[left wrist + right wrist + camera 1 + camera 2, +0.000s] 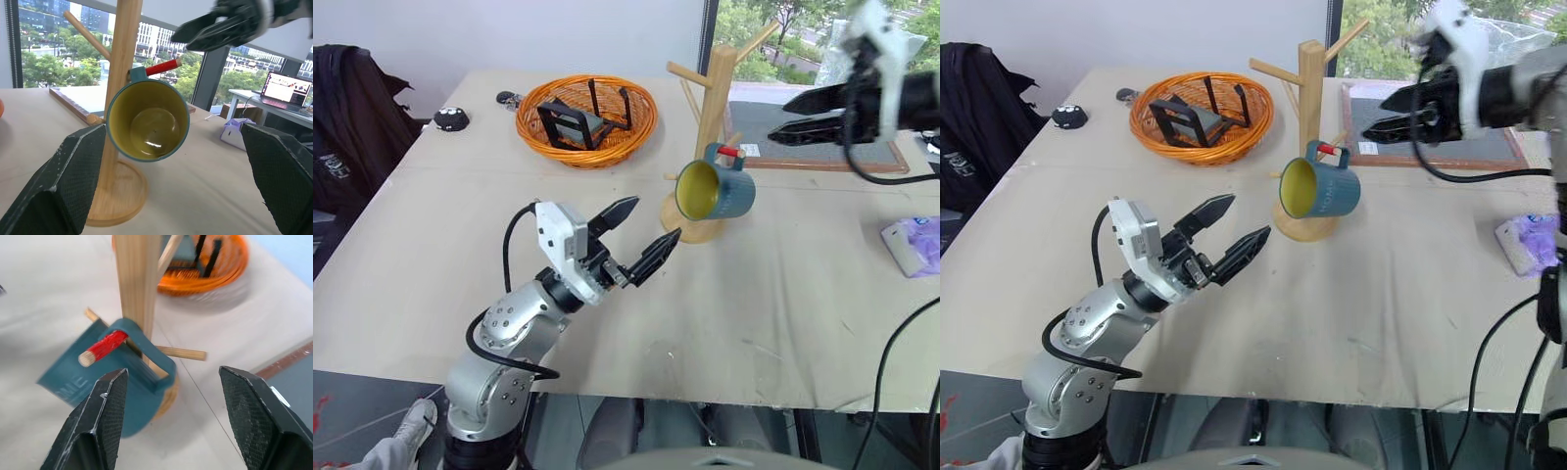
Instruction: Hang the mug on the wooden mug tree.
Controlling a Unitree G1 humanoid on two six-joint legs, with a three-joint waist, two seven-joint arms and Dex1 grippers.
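The teal mug point(715, 191) with a yellow inside hangs by its handle point(146, 345) on the red-tipped peg point(731, 152) of the wooden mug tree point(713, 88), its mouth tilted toward me. My right gripper point(779, 120) is open in the air, above and to the right of the mug, apart from it. Low over the table, in front and to the left of the tree's base, my left gripper point(656, 217) is open and empty and points at the mug point(146, 120).
An orange wicker basket point(587, 119) with black items stands behind and left of the tree. A wood-framed dark board point(822, 142) lies at the back right. A purple-and-white packet point(913, 245) rests near the right edge. A small black object point(450, 119) sits far left.
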